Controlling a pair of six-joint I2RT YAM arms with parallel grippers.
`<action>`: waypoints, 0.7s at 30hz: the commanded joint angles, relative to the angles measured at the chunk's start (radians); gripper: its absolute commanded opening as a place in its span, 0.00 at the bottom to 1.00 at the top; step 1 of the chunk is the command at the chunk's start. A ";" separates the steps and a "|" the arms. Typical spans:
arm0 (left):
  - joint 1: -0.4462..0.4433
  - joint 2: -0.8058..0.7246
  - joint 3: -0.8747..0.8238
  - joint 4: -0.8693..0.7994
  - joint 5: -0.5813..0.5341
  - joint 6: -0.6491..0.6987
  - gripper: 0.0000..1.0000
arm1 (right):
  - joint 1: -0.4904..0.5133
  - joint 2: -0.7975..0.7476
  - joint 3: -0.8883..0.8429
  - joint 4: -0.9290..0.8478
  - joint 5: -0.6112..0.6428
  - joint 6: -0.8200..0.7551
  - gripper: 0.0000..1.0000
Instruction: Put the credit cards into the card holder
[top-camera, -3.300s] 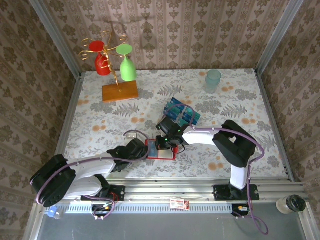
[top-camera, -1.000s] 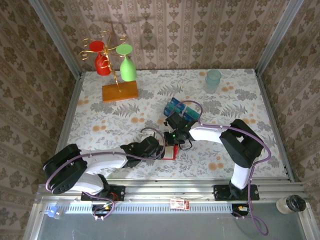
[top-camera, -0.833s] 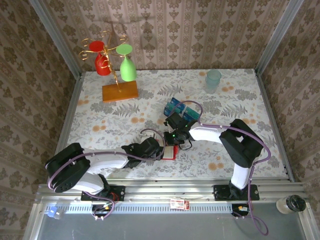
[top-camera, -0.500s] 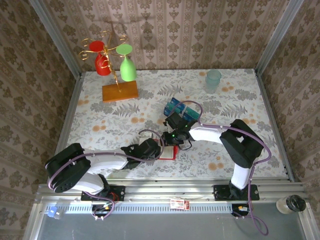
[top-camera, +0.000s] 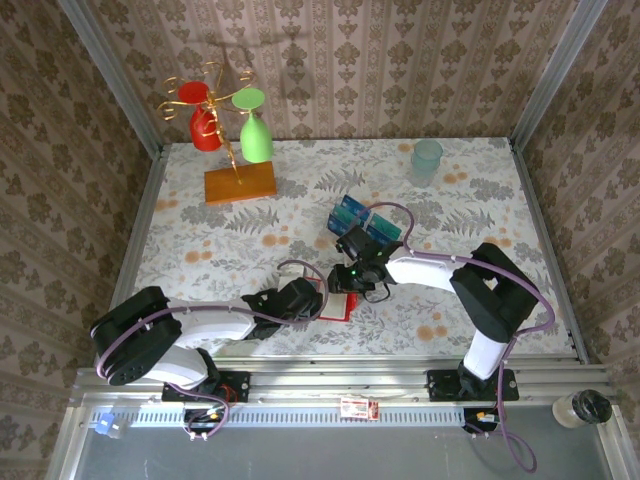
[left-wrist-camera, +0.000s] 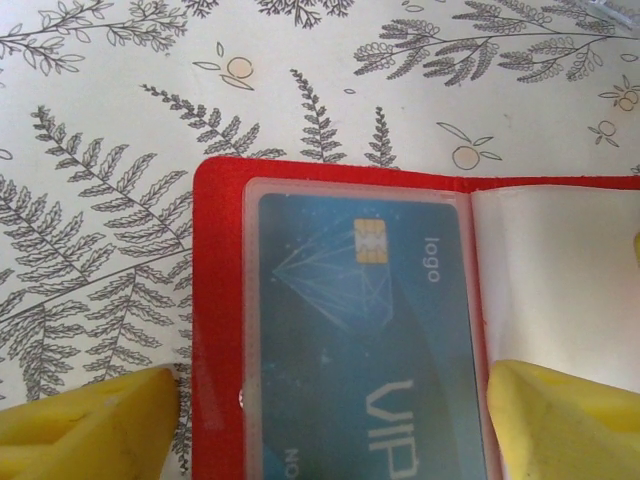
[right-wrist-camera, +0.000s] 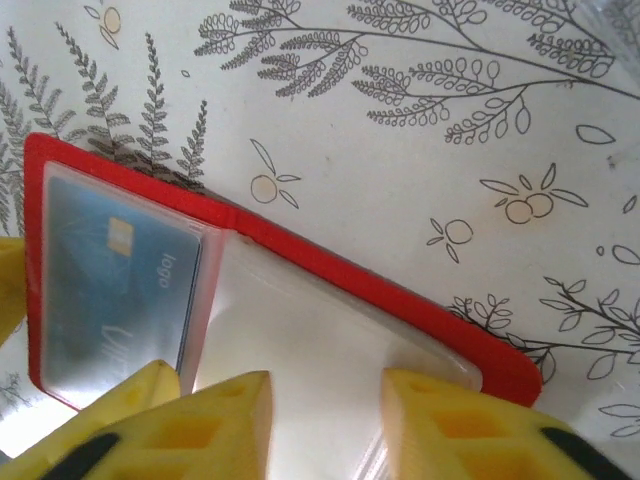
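The red card holder (top-camera: 345, 308) lies open on the floral tablecloth near the front middle. A blue credit card (left-wrist-camera: 365, 330) marked VIP sits inside the clear sleeve of its left leaf (left-wrist-camera: 215, 300). My left gripper (left-wrist-camera: 330, 430) stands open, one yellow finger (left-wrist-camera: 90, 430) off the holder's left edge and the other over the fold. The right leaf's clear sleeve (right-wrist-camera: 320, 330) holds nothing. My right gripper (right-wrist-camera: 325, 420) hovers over it, jaws apart, nothing between them. More blue and teal credit cards (top-camera: 362, 218) stand behind the right gripper (top-camera: 352, 282).
A wooden-based gold stand (top-camera: 240, 182) with a red and a green glass is at the back left. A pale teal cup (top-camera: 427, 158) stands at the back right. Patterned walls close in on three sides.
My right gripper has gone from shut to jaws apart above the holder's right sleeve. The left gripper has moved to the right. The holder stays put.
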 joint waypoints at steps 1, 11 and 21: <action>-0.008 -0.010 -0.011 -0.033 0.036 -0.024 0.90 | -0.003 0.008 -0.002 0.001 -0.007 -0.004 0.22; -0.007 -0.027 0.017 -0.047 0.037 0.007 1.00 | -0.001 0.074 0.024 0.014 -0.051 -0.011 0.11; -0.011 0.010 0.010 -0.036 0.047 0.010 1.00 | 0.013 0.122 0.077 0.021 -0.074 0.004 0.10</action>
